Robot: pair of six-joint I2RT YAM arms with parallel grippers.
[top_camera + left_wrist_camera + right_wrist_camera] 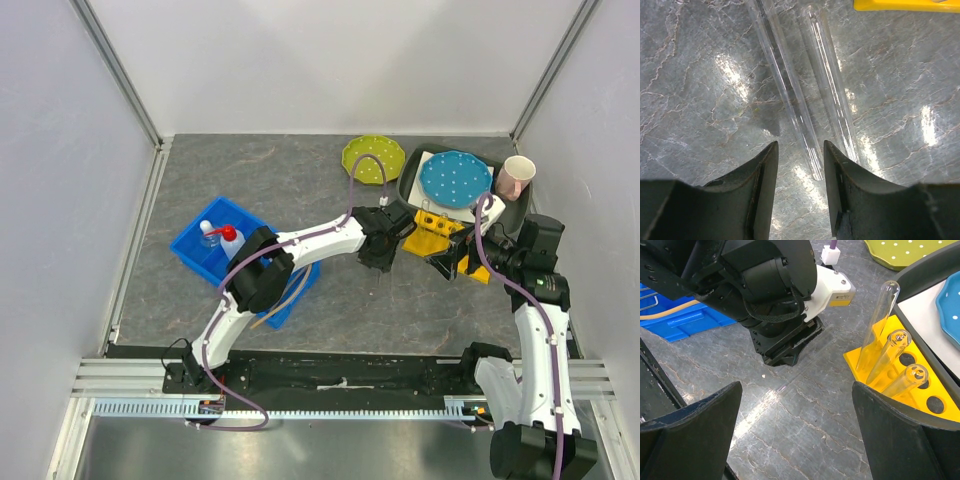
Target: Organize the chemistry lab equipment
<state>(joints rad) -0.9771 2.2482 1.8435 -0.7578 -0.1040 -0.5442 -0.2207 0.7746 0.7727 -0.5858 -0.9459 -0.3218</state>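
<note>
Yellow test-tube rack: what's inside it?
Three thin clear glass tubes lean in holes of the yellow plastic rack; three other holes look empty. The right gripper covers its middle.

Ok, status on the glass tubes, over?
Left hand low, open astride one of two loose glass tubes. Right hand open, empty, beside yellow rack. Nothing blocking.

- left arm (320, 240): white links, bulky black joint housings;
- right arm (547, 345): same white and black;
- purple cable (351, 186) looping along each;
- fingers (757, 200): dark, matte, wedge-shaped
</note>
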